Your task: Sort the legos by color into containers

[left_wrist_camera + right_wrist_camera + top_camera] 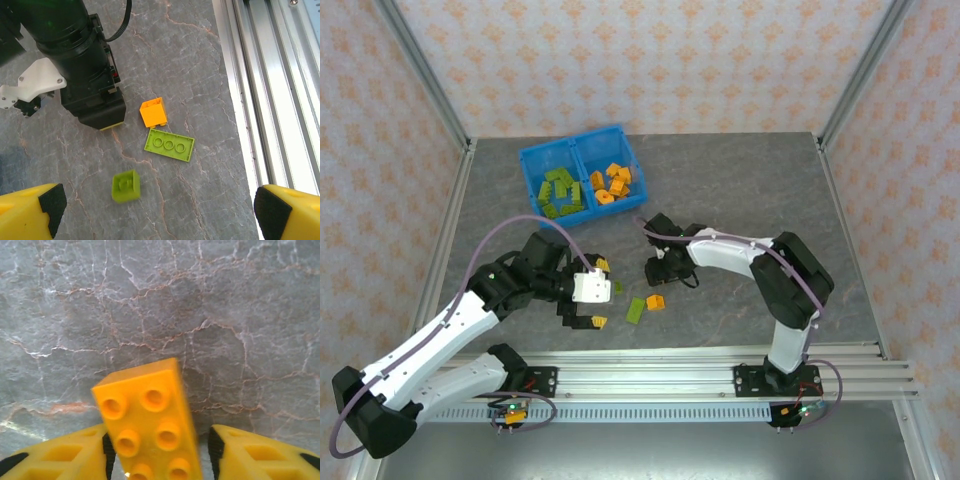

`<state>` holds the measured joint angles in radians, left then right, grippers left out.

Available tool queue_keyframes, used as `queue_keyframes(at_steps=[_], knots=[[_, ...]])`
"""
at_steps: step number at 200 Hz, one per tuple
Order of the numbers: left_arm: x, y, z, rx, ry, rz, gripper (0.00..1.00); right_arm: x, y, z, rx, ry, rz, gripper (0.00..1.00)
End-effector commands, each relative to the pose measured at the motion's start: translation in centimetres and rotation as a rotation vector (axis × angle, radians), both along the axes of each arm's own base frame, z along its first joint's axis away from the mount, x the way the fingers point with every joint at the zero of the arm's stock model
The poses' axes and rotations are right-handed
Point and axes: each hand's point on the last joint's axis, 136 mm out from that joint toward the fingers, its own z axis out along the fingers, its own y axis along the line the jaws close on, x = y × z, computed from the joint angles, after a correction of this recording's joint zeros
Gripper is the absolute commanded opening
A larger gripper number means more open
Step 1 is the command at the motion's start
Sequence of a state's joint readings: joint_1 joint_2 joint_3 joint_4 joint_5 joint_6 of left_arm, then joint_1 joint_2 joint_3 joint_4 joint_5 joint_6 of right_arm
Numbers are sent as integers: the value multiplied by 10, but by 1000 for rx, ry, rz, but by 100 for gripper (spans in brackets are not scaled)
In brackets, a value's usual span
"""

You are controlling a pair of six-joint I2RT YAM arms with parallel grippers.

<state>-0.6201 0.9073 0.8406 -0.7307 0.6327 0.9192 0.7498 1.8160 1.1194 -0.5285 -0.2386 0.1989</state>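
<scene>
Nearest, the left claw (160, 215) hangs spread wide and empty over loose legos on the surface (200, 60): a small green brick (125, 185), a flat green brick (169, 145), and an orange cube (153, 112) just beside it. Farther right, the right claw (160, 452) straddles an orange brick (147, 425). A sliver of gap shows at one pad, so I cannot tell whether it grips. It should close squarely before lifting. The overhead view adds the far bin (570, 140), with green bricks on the left and orange on the right.
</scene>
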Motion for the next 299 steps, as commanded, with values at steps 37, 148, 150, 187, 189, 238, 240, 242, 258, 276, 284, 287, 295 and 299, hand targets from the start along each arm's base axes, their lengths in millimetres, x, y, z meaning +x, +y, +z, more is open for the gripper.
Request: queue_keyframes(at_steps=[37, 148, 150, 187, 189, 238, 240, 242, 258, 276, 284, 287, 295, 299], knots=[[-7, -3, -5, -12, -29, -68, 99, 19, 3, 20, 7, -91, -23, 31], [106, 54, 38, -121, -135, 739, 100, 144, 81, 172, 308, -595, -101, 29], [107, 56, 37, -115, -140, 752, 100, 148, 82, 173, 309, -600, -104, 29], [126, 87, 45, -103, -254, 944, 100, 213, 100, 160, 305, -626, -160, 29], [127, 89, 46, -104, -263, 956, 100, 216, 101, 159, 304, -626, -162, 29], [134, 124, 67, -138, -370, 1128, 100, 266, 129, 121, 253, -598, -145, 30], [134, 124, 68, -141, -372, 1131, 100, 267, 130, 118, 251, -593, -142, 30], [134, 125, 68, -142, -374, 1134, 100, 269, 132, 119, 256, -595, -140, 30], [135, 131, 69, -141, -380, 1150, 100, 281, 142, 111, 261, -600, -129, 32], [134, 133, 68, -118, -381, 1147, 100, 292, 147, 102, 262, -598, -133, 33], [134, 133, 68, -110, -381, 1147, 100, 296, 148, 103, 274, -601, -143, 34], [134, 134, 67, -109, -382, 1146, 100, 297, 148, 102, 277, -600, -146, 34], [134, 134, 67, -108, -382, 1148, 100, 299, 148, 103, 288, -604, -157, 36], [134, 134, 68, -109, -384, 1149, 100, 300, 148, 103, 293, -605, -163, 37]])
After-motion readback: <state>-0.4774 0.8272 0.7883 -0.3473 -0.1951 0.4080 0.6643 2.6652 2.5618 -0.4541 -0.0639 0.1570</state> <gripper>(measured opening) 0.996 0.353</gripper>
